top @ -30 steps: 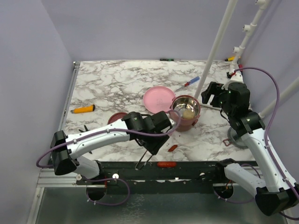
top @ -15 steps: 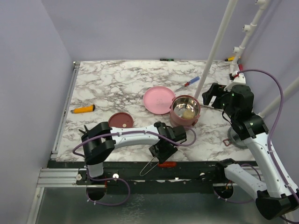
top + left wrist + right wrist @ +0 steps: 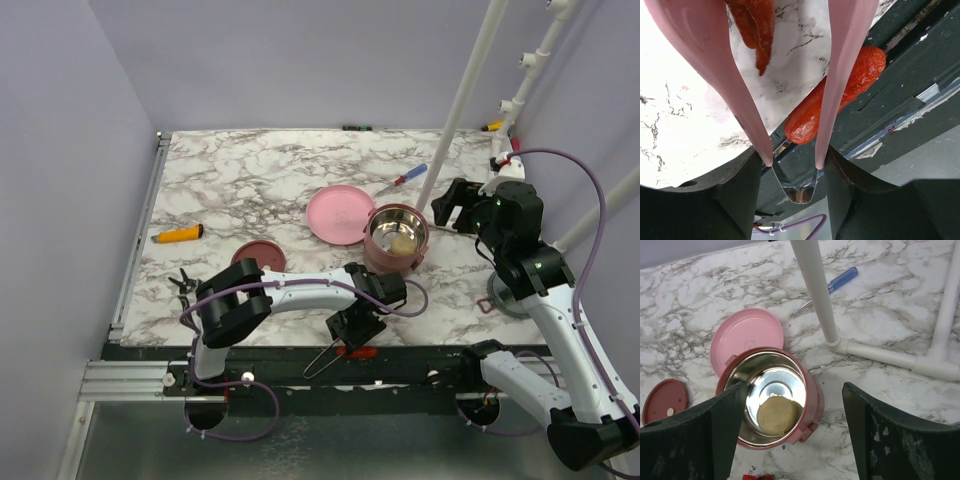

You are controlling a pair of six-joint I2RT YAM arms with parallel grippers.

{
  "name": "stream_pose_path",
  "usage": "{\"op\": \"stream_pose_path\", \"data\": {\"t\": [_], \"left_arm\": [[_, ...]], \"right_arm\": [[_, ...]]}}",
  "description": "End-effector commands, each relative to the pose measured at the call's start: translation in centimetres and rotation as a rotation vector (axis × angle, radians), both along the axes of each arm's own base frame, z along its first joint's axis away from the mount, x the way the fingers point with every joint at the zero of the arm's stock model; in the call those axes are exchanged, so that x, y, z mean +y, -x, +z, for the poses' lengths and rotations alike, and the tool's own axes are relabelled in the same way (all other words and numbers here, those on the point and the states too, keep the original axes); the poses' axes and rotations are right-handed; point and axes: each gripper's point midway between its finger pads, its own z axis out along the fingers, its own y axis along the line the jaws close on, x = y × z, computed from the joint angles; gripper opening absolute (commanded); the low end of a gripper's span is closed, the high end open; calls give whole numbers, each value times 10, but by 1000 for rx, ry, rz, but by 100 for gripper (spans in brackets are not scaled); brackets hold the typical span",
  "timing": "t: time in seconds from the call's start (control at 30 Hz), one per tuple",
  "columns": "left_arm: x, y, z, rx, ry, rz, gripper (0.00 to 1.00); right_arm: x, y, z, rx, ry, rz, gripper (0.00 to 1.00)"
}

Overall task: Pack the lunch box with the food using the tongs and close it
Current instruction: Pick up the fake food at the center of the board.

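My left gripper (image 3: pixel 352 325) is at the table's near edge, shut on the pink tongs (image 3: pixel 715 75) near their joined end; both arms run forward from between my fingers (image 3: pixel 735 195). A red sausage (image 3: pixel 835 100) lies on the black rail just off the table edge, under the right tong arm. Another red piece (image 3: pixel 756 30) rests on the marble between the tong arms. The lunch box (image 3: pixel 397 262) stands open with a tan ball (image 3: pixel 775 415) inside. My right gripper (image 3: pixel 794 405) hovers open above and right of the lunch box (image 3: pixel 816 400).
A flat pink plate (image 3: pixel 338 213) touches the bowl's far left side. A maroon disc lid (image 3: pixel 258 257) lies to the left. A screwdriver (image 3: pixel 405 180), white pipe frame (image 3: pixel 815 290), orange tool (image 3: pixel 178 234) and black pliers (image 3: pixel 180 281) are also on the table.
The left arm has swung right and towards the near edge, carrying the tongs down to the sausage at the table's rim. The right arm has hardly moved.
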Motion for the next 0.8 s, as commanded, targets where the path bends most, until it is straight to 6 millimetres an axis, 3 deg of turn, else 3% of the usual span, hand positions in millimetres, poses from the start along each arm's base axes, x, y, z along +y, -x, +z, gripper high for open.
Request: {"op": "stream_pose_path", "data": {"t": [0.0,0.23,0.47,0.77], "left_arm": [[0,-3,0,-10,-36,-21,51],[12,-18,-2,-85,-128,-15,50],[15,-15,-4,-69,-152,-26,49],[15,-12,-8,-59,-188,-70,40]], "right_arm": [[3,0,10,-27,-7,24,81],[3,2,10,-35,-6,29,81],[3,4,15,-51,-5,36,82],[4,5,14,-53,-11,41,82]]}}
